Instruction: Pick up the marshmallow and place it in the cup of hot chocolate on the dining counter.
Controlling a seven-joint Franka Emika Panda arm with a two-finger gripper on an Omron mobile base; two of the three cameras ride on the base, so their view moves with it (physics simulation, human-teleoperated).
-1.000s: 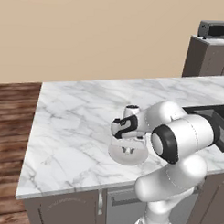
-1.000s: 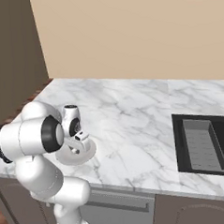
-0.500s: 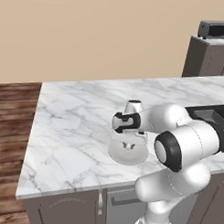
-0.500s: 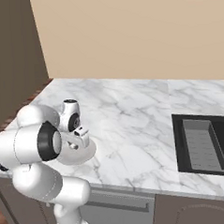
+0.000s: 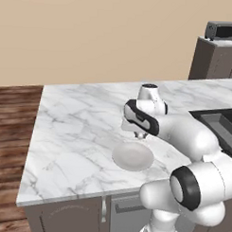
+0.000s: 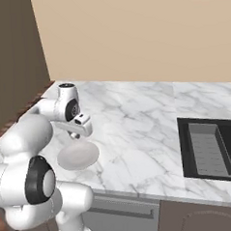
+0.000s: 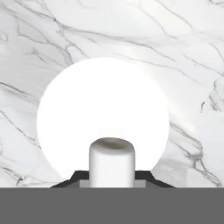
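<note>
At frame bottom centre of the hand view, our gripper [image 7: 111, 175] is clamped on the marshmallow [image 7: 111, 162], above the plate [image 7: 103, 113]. We should keep the squeeze steady, lift clear, then seek the cup.

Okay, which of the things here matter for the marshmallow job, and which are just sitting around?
Part of the job:
- marshmallow, held between the fingers
- dining counter

Just lying about:
- round plate, directly under the marshmallow
- sink
- toaster oven on the far cabinet
</note>
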